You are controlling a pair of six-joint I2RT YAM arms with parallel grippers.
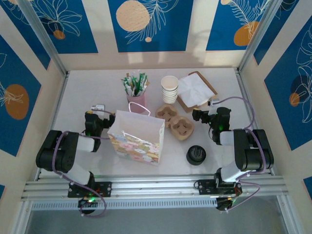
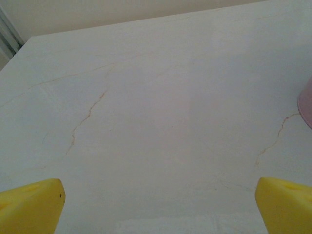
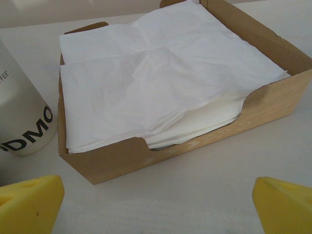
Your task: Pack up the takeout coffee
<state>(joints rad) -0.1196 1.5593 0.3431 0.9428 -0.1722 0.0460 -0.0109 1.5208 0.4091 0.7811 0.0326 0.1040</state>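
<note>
Midway back over the table, the left gripper (image 1: 99,107) and right gripper (image 3: 158,204) hang wide open, empty. A low black lid (image 1: 196,155) lies right of the patterned bag (image 1: 136,140). Farther back stand stacked cups (image 1: 169,89) and a napkin box (image 3: 273,102). The takeout coffee's place cannot be told.

White cup (image 3: 22,109): partial letters "FEE", "DMO".

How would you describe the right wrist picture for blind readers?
A brown cardboard tray of white paper napkins sits on a table, a cream paper cup at its left. The right gripper is open, its yellow fingertips at the bottom corners.
</note>
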